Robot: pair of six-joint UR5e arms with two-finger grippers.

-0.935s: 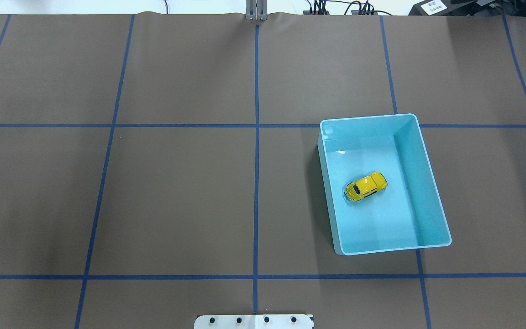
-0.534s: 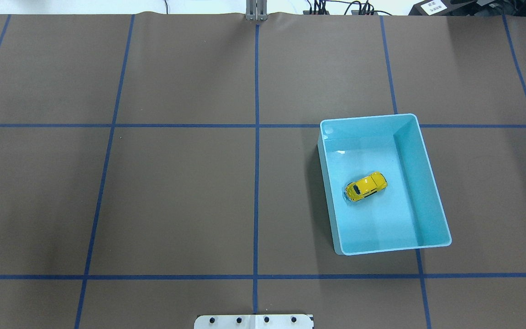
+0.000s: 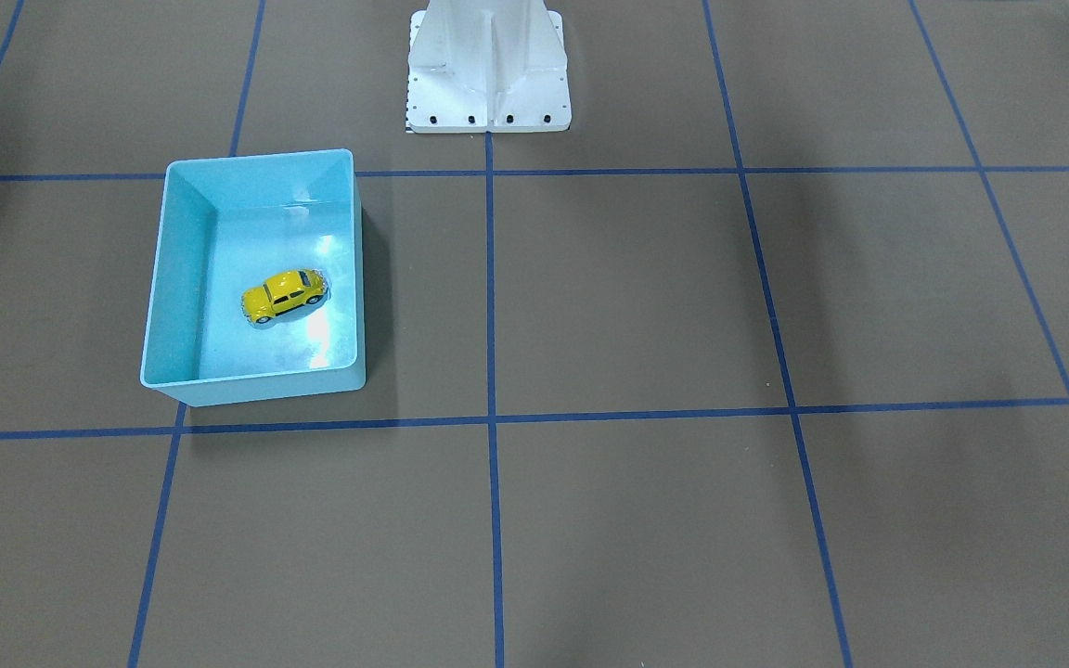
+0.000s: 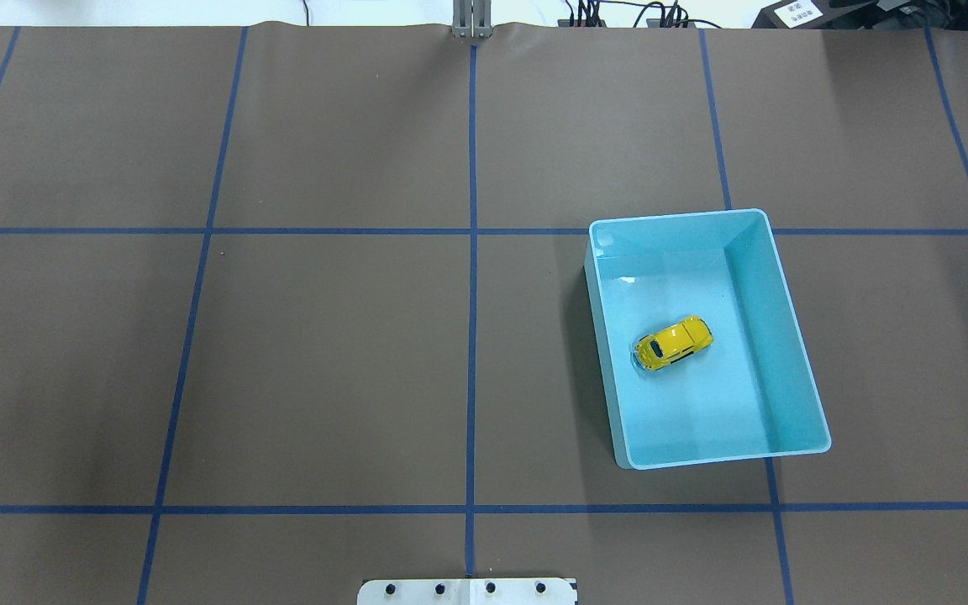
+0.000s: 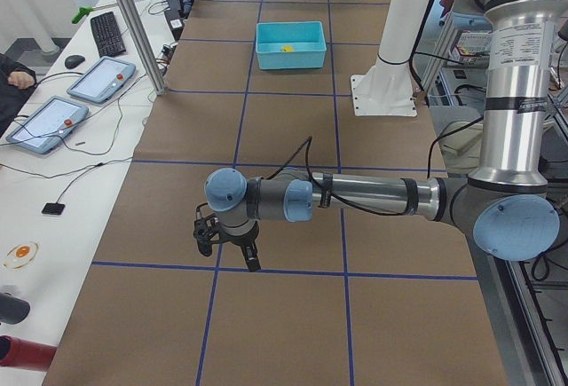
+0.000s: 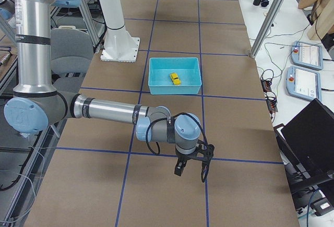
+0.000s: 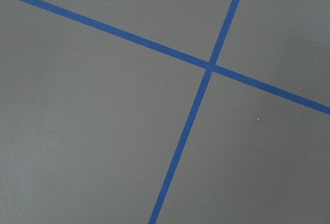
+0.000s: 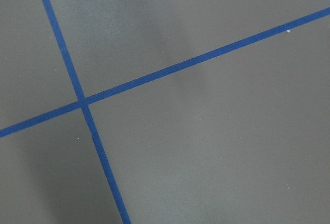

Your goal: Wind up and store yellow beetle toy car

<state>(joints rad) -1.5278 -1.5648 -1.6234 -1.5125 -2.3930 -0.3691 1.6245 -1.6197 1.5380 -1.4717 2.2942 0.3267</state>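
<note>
yellow beetle toy car [image 4: 674, 343]: sitting on its wheels on the floor of the light-blue bin [image 4: 774, 336], about mid-floor, lying at an angle to the walls and touching none of them
light-blue bin: standing open side up on the brown table cover [image 4: 324, 361], on my right half, its far end just short of a crossing of the blue tape grid [image 4: 472, 336]
left gripper [image 5: 227, 253]: I'm holding it pointed down, close over the cover beside a tape line at my left end of the table, well apart from the bin; it's showing only in the side view, with the fingers standing wide
right gripper [image 6: 191, 170]: I'm holding it pointed down too, at my right end, near a tape line and well apart from the bin; only a side view is catching it, with its fingers standing wide too
arms: I'm stretching both forearms out about level above the table
left wrist camera: looking at brown cover with one tape crossing [image 7: 209, 67]
right wrist camera: looking at brown cover with another tape crossing [image 8: 82, 102]
base mount [image 3: 488, 74]: white, standing on the centre tape line at my edge of the table
operators' side: tablets [image 5: 102, 80] and a keyboard [image 5: 108, 33] lying on the white bench beside the table
</note>
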